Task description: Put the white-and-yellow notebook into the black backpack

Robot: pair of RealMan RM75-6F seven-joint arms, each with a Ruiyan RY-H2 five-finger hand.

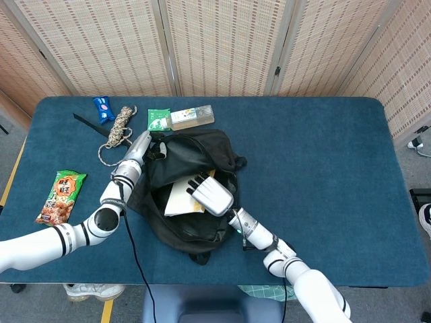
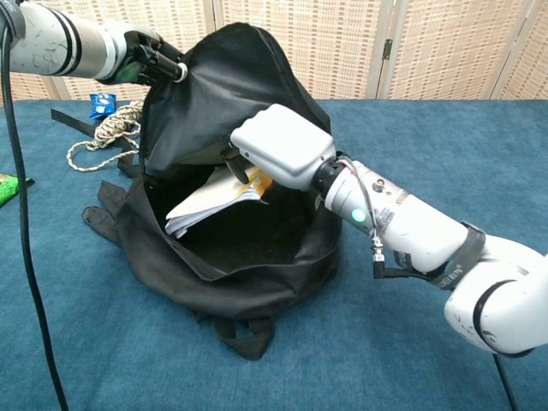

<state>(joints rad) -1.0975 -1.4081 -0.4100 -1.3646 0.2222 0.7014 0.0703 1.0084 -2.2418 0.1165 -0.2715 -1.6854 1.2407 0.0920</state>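
Inside the mouth of the soft black fabric backpack (image 1: 195, 175) (image 2: 248, 248), the right hand (image 1: 210, 194) (image 2: 278, 154) held the white-and-yellow paper notebook (image 1: 182, 197) (image 2: 214, 195) by its yellow end, fingers curled over its edge. From that hand the notebook sloped down and to the left, its white pages partly within the bag's opening and its lower corner near the dark inner lining. Up and to the left of the right hand, the left hand (image 1: 140, 149) (image 2: 145, 58) pinched the backpack's upper rim and held the flap raised. Beyond the left hand lay a coiled pale rope (image 1: 119, 129) (image 2: 107, 130) and a small blue packet (image 1: 102, 106) (image 2: 101, 104) on the blue cloth-covered table (image 1: 310, 161) (image 2: 445, 145).
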